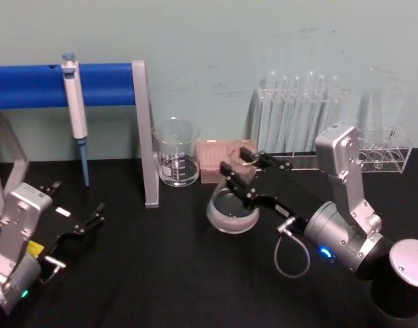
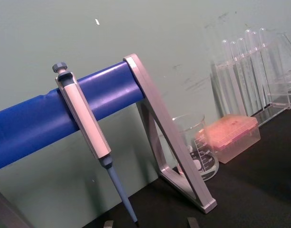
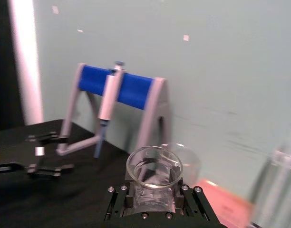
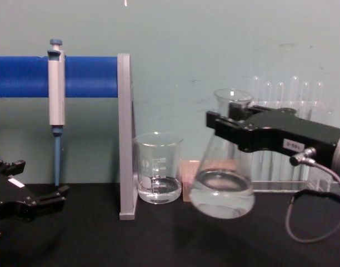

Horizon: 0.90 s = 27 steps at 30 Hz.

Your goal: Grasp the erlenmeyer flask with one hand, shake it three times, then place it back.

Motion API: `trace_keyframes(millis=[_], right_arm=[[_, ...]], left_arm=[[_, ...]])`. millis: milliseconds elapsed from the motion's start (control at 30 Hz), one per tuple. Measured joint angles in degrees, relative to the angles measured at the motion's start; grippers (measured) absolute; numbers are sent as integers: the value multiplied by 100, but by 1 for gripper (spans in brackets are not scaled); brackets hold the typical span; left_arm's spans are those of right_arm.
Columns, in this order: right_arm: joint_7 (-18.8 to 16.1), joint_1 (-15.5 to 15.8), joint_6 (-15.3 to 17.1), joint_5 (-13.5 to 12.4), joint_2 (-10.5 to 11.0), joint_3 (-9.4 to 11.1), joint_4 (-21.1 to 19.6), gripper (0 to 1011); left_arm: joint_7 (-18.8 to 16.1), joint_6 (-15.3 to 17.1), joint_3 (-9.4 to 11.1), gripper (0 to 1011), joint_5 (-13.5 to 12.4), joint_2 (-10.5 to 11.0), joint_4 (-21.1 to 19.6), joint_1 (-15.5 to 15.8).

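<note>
Clamping the erlenmeyer flask (image 4: 223, 194) by its partly hidden neck, the right claw (image 4: 228, 127) holds it tilted above the desk (image 4: 159, 239). The left claw (image 1: 78, 198) rests spread apart at far left.

Soft, even room light. Pale wall (image 4: 214, 44) bright, black table (image 4: 159, 245) swallows shadows. Small glints on the erlenmeyer flask (image 4: 223, 194) glass.

A pipette (image 1: 75, 113) hangs on the blue stand (image 1: 106, 85), with a beaker (image 1: 176, 152), pink box (image 1: 216, 158) and test tubes (image 1: 298, 116) alongside
</note>
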<state>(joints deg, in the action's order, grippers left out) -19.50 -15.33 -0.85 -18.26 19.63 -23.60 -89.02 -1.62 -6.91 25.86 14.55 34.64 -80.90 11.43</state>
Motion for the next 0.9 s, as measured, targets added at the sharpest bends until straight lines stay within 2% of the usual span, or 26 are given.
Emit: trace_keyframes(millis=[433, 633, 900], right_arm=[[811, 162, 235, 355, -207, 599, 19, 451], [1018, 243, 339, 455, -272, 827, -25, 450], [1096, 314, 386, 556, -331, 993, -64, 451]], left_arm=[[0, 0, 0, 1001, 0, 0, 0, 0], [0, 0, 0, 1001, 0, 0, 0, 0], [0, 0, 0, 1001, -1, 0, 0, 0]])
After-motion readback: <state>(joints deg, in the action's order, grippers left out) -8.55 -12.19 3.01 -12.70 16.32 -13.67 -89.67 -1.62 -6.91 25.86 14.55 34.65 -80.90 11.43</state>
